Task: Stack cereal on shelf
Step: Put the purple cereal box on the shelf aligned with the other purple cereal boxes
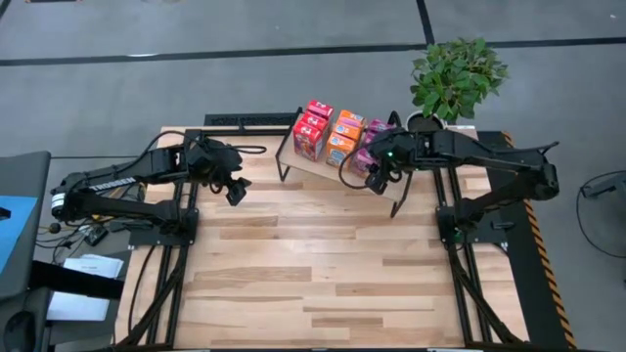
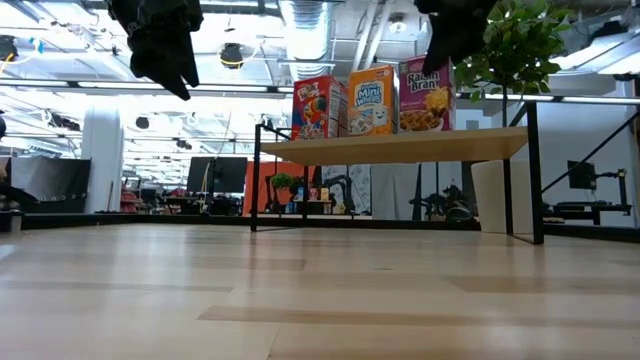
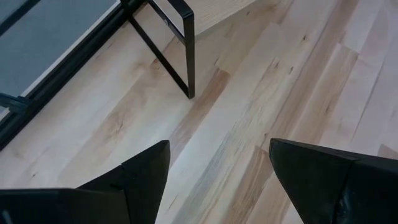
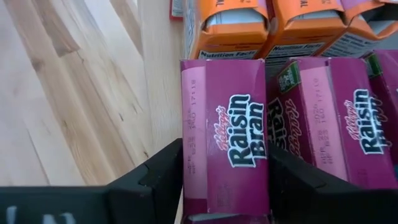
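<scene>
Light wood table [image 1: 323, 264] under spread left claw [image 1: 236, 192]; right claw [image 4: 224, 186] straddles magenta cereal box [image 4: 233, 140], grip unclear.

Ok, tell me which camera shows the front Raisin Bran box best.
The right wrist view: the Raisin Bran box fills it between the right tool's fingers, print readable. The high view shows only its magenta top, partly under the arm; the low view its front face on the shelf; the left wrist view nothing.
</scene>
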Available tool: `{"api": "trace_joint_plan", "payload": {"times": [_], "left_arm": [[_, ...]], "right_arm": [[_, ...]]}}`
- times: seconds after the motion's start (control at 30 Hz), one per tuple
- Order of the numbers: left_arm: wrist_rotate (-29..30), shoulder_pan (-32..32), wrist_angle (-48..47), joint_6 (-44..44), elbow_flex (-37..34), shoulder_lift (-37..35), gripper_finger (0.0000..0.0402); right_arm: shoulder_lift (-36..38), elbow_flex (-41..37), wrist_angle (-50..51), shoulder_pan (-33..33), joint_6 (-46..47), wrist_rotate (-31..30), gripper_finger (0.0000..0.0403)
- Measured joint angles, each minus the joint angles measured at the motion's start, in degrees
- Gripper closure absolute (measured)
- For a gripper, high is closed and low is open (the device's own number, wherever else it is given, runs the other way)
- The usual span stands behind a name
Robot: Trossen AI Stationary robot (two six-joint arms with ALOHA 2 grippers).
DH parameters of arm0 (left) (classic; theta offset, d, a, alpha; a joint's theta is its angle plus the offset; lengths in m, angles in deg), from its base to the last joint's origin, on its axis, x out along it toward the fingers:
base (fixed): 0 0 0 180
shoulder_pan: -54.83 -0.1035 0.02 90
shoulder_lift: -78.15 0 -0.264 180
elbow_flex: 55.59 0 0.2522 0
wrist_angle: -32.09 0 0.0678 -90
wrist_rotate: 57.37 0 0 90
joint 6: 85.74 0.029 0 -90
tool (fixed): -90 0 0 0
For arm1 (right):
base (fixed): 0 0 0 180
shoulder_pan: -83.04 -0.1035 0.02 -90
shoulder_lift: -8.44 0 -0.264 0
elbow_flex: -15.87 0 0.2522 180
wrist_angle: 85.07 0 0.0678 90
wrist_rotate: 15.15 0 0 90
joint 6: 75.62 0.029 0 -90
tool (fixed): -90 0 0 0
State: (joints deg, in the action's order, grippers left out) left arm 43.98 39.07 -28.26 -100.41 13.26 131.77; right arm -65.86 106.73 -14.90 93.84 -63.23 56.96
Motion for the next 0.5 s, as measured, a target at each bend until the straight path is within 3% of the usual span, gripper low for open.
{"api": "trace_joint_plan", "payload": {"times": [0.5], "left_arm": [[-0.04,0.01,-0.15,0.39,0.00,0.00,0.0136]], "right_arm": [[1.90,0.05,0.55,0.28,1.53,-0.02,0.0167]]}}
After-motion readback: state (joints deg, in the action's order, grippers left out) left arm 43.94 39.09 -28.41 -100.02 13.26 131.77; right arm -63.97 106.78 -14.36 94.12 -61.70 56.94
